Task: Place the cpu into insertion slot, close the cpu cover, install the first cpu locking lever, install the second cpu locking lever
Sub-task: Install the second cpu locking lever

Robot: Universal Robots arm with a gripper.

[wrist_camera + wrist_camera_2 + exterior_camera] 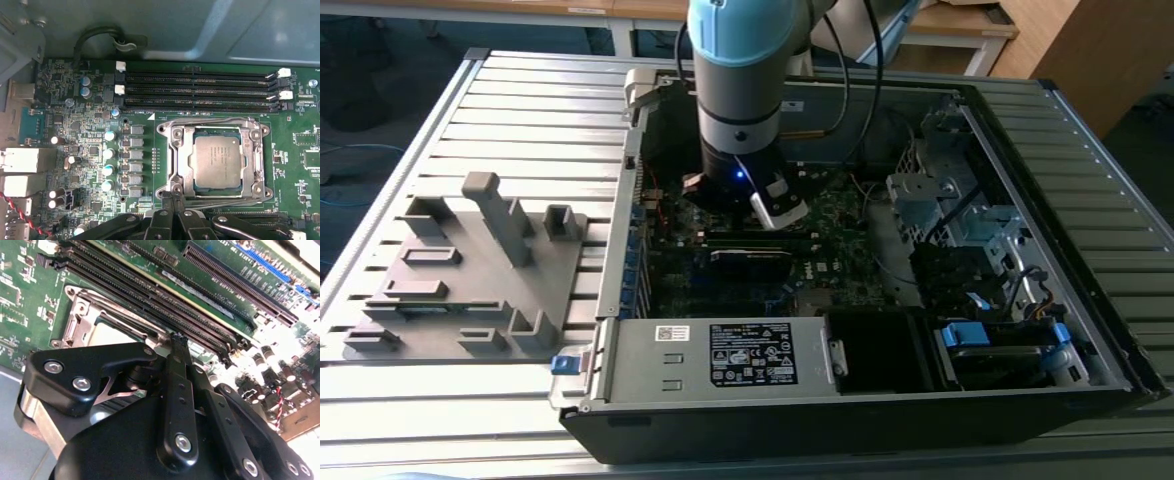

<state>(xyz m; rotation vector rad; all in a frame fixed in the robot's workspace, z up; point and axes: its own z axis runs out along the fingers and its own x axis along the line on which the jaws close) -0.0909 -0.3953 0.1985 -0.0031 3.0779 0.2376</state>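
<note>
The open black computer case (881,400) lies on the ribbed grey metal bench (520,110). On its green motherboard (75,135), the thin silvery square frame cover (180,160) lies closed over the dull silver-grey square cpu (217,161), seated in the socket. The black hand (172,192), fingertips together, sits at the cover's edge.

The exterior view looks down from high up at the open computer case (854,300). Both wrist views sit close above its motherboard (75,145), sharing the socket area.
</note>
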